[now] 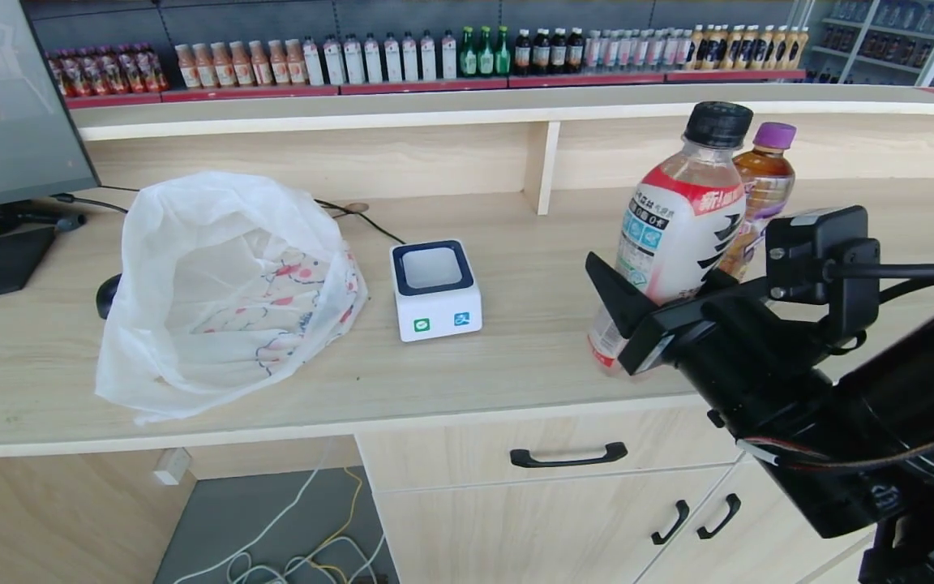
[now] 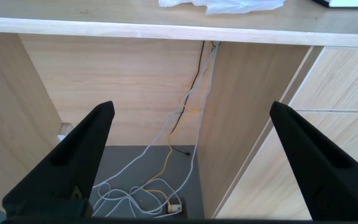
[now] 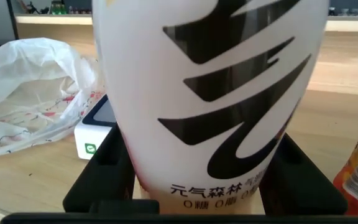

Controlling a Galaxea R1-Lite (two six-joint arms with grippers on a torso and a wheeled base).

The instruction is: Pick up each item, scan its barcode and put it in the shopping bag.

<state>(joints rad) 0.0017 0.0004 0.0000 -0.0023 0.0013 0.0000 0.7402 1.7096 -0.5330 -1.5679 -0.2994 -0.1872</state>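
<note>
Right gripper (image 1: 652,320) is clamping the black-capped bottle (image 1: 678,219) at the right of the head view, just beside a purple-capped bottle (image 1: 767,182). Left gripper (image 2: 191,155) is hanging with jaws spread wide. Shopping bag (image 1: 224,292) is sitting left of centre, next to the scanner (image 1: 434,288).

Monitor (image 1: 5,97), shelved drinks (image 1: 402,57), floor cables (image 1: 297,564)
</note>
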